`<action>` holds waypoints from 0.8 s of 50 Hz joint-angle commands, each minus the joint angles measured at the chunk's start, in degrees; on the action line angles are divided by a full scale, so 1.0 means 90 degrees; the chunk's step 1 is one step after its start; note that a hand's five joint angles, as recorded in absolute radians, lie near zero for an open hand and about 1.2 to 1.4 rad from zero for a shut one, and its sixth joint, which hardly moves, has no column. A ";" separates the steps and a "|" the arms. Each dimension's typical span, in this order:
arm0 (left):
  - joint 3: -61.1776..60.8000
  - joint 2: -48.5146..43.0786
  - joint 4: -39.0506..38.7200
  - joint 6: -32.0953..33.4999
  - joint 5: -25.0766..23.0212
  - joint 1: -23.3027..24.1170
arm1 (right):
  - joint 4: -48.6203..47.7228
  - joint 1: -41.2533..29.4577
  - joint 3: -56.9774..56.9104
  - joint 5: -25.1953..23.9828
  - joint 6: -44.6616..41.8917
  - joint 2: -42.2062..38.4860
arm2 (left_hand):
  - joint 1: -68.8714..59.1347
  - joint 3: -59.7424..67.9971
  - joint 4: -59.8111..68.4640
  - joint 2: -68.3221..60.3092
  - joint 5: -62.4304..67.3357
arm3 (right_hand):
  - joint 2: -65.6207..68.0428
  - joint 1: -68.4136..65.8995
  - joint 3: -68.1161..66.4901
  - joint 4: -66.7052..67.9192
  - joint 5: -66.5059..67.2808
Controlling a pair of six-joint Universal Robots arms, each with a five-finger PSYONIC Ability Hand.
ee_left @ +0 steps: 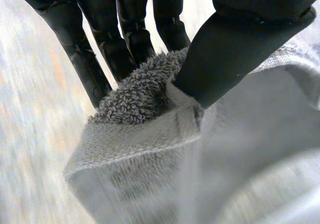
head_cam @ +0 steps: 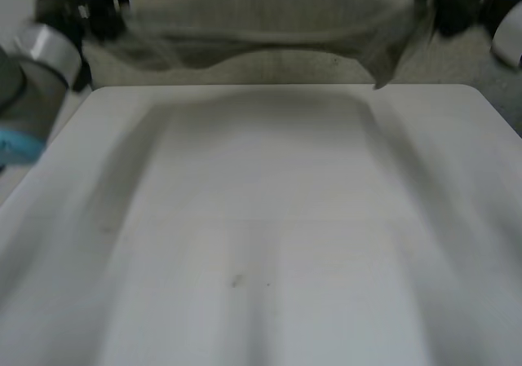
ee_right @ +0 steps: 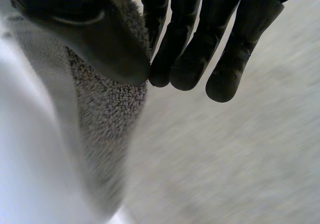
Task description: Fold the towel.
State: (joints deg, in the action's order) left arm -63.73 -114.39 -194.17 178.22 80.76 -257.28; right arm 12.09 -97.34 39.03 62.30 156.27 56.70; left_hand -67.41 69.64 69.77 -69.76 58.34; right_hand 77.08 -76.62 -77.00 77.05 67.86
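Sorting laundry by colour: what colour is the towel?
The towel is plain grey, clearest in the left wrist view.

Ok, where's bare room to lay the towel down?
The white table is bare edge to edge. It is crowded only above its far edge, where the left hand and right hand hold the grey towel up.

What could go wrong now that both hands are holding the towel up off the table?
1. The right hand pinches just a narrow strip of the towel near its corner, so it may slip out.
2. The towel sags in the middle between the hands, above the far edge of the table, so it could land creased.
3. The left hand pinches a bunched corner, which may skew the fold.
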 commanded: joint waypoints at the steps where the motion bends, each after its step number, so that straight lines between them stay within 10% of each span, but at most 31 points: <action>1: -0.2251 -0.0034 -0.0349 0.0071 -0.0290 -0.0075 | 0.0648 0.0248 0.2124 -0.0399 -0.1607 -0.0332 | -0.1399 0.1151 0.1137 -0.1138 0.1295 | 0.0324 -0.0376 -0.0333 0.0328 0.0238; 18: -0.4355 0.0640 -0.0779 0.1399 -0.0575 -0.0232 | 0.0434 0.1001 0.4071 -0.0487 -0.3291 -0.0480 | -0.1399 0.1151 0.1137 -0.1138 0.1295 | 0.0312 -0.0364 -0.0321 0.0316 0.0226; 20: -0.4394 0.0902 -0.0779 0.1380 -0.0565 -0.0202 | 0.0337 0.1030 0.4314 -0.0487 -0.3068 -0.0208 | -0.1399 0.1151 0.1137 -0.1138 0.1295 | -0.3260 0.3209 0.3251 -0.3256 -0.3346; 23: -0.4413 0.1185 -0.0770 0.1322 -0.0555 -0.0183 | 0.0181 0.1059 0.4587 -0.0487 -0.2513 0.0075 | -0.1399 0.1151 0.1137 -0.1138 0.1295 | -0.4655 0.4603 0.4646 -0.4651 -0.4741; 40: -0.4277 0.1616 -0.0731 0.0706 -0.0555 -0.0017 | -0.0650 0.0883 0.6112 -0.0429 -0.0332 0.1278 | -0.1399 0.1151 0.1137 -0.1138 0.1295 | -0.7453 0.7402 0.7445 -0.7450 -0.7540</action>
State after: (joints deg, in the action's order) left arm -102.52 -99.76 -200.69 185.37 75.77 -257.84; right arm 9.72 -88.22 89.74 58.08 147.48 65.93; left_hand -67.41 69.64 69.77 -69.77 58.34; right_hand 14.33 -13.81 -14.03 32.36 3.59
